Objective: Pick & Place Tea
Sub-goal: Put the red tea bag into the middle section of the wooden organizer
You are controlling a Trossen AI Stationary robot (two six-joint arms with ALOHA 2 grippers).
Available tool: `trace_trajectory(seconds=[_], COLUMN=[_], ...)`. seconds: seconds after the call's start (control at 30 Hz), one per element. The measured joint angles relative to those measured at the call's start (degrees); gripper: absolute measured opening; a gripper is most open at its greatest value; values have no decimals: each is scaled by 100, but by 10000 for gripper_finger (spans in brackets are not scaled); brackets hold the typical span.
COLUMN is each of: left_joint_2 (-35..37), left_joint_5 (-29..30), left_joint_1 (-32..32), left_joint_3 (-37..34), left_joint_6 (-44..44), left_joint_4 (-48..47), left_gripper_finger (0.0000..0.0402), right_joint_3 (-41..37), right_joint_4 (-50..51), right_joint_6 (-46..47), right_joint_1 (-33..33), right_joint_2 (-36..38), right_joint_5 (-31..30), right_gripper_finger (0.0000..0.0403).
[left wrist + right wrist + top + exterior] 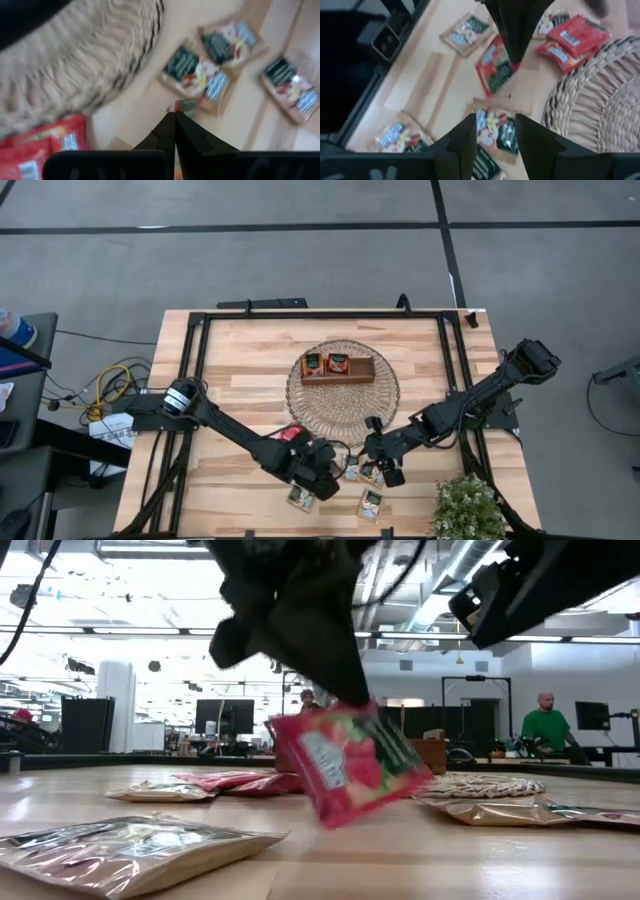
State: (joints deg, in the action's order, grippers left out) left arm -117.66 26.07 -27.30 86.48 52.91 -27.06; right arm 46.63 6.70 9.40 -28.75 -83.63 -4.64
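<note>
Bright ceiling lights (140, 615) glare behind the desk (400, 860). The left wrist view is motion-blurred; the nearest sachet (130, 850) looks soft.

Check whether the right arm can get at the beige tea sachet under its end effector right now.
Probably yes. The right end effector hovers open directly above the beige sachet, nothing covering it. The left end effector holds a red sachet lifted close by, so clearance is tight.

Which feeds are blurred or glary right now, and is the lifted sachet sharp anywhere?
Left wrist view: everything smeared. Low view: red sachet soft, bright ceiling lights glare behind, near foil sachet out of focus. Right wrist view: left pincer and sachet slightly soft. High view: sharp, but sachet hidden.
</note>
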Motion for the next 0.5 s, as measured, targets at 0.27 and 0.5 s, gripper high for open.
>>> trace_trajectory(seconds=[0.27,0.5], left_joint_2=[523,886], left_joint_5=[836,1321], left_joint_1=[-144,-323], left_joint_3=[7,11], left_joint_6=[-379,-630], left_joint_4=[10,68], left_gripper_finger=[0,0], right_joint_3=[2,0], right_joint_4=[-441,-798], right_joint_6=[171,-71], right_joint_1=[146,357], right_joint_2=[0,1], right_joint_5=[0,19], right_gripper_finger=[125,125])
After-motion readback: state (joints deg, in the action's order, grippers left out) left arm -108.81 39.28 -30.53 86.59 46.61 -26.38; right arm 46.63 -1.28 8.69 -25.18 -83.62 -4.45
